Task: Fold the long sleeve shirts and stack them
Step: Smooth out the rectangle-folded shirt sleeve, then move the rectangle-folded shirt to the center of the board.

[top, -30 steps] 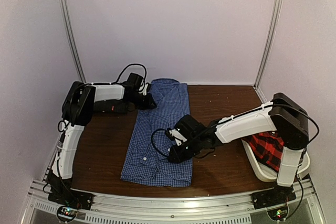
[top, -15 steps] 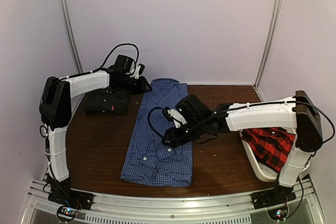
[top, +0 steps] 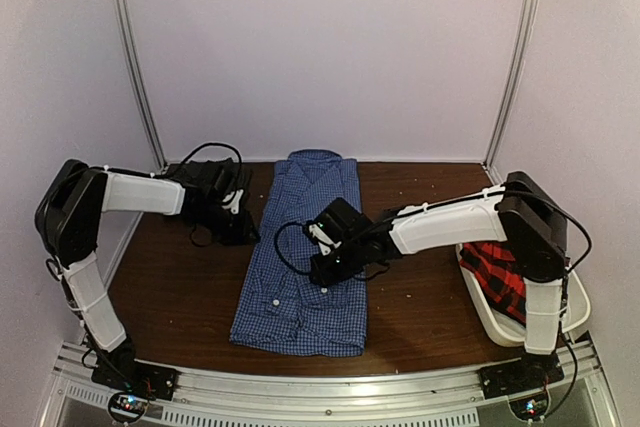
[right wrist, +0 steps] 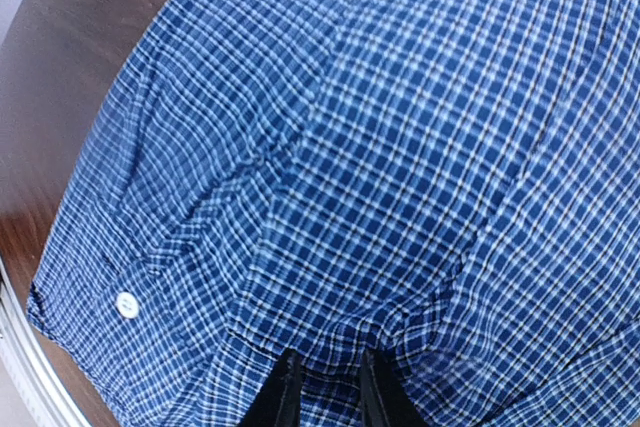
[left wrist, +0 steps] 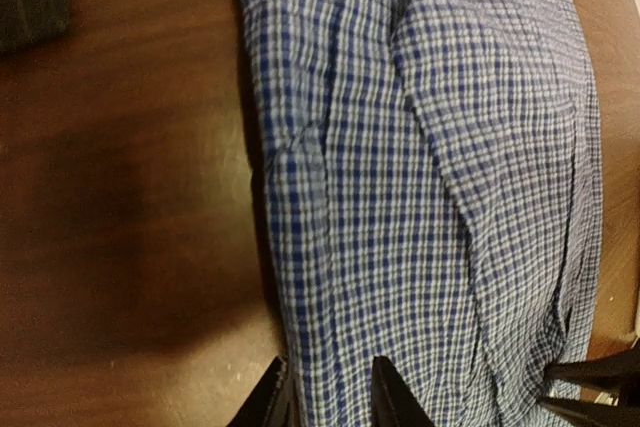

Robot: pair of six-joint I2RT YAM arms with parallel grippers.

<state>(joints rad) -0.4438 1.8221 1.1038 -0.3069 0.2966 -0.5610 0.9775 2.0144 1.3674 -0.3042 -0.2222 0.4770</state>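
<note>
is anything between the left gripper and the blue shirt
Nothing visible does. The left gripper is already at the edge of the blue shirt, with only bare table beside it.

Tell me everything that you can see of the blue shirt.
The blue shirt is thin woven cloth in a fine blue-and-white check, with a collar and small white buttons. It lies flat on the brown table, its sides folded inward into a long narrow strip, with the collar at the far end. It is slightly wrinkled. The left gripper is at its left edge, and the right gripper is at a small ridge of cloth near the middle. Whether either pinches it is unclear.
</note>
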